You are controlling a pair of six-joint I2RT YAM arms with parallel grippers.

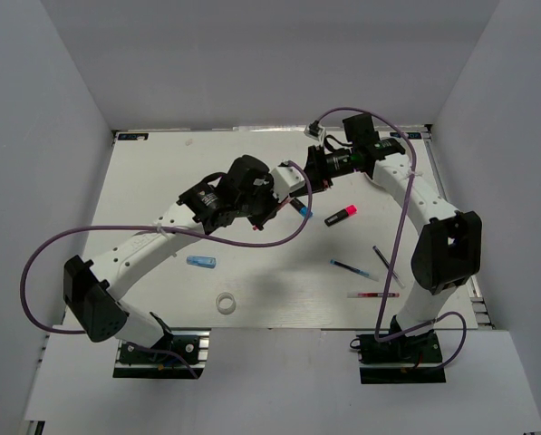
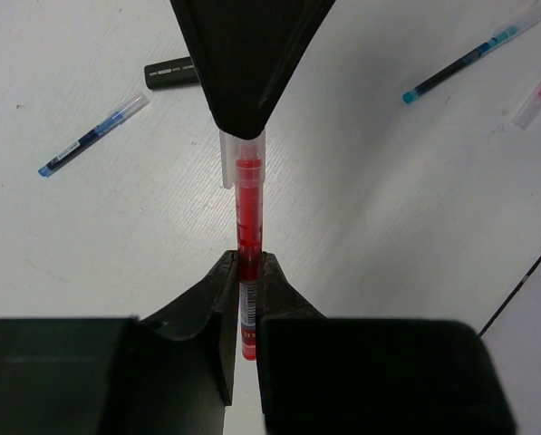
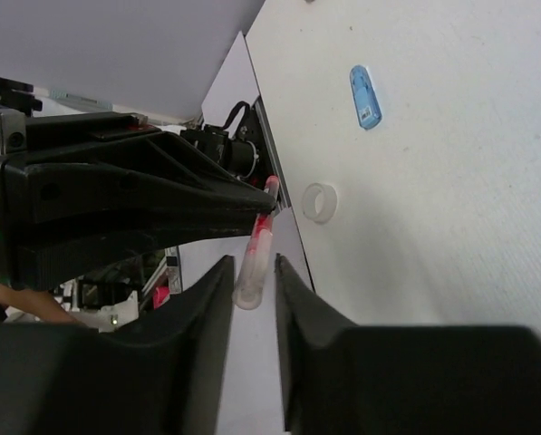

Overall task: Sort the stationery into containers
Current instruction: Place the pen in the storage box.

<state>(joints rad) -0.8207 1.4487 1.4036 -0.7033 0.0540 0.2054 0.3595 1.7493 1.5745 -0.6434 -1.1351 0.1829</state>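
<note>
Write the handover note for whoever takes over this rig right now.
Left gripper: shut on a red pen, held off the table.
Right gripper: jaws flank that pen's clear-capped end; grip unclear.
Loose on the table: blue-cap marker, pink-cap marker, blue pen, teal-tipped pen, second red pen, light-blue tube, tape ring.
Done: nothing visibly sorted; a container partly in view.
To do: hand over or place this pen, then sort everything else.
</note>
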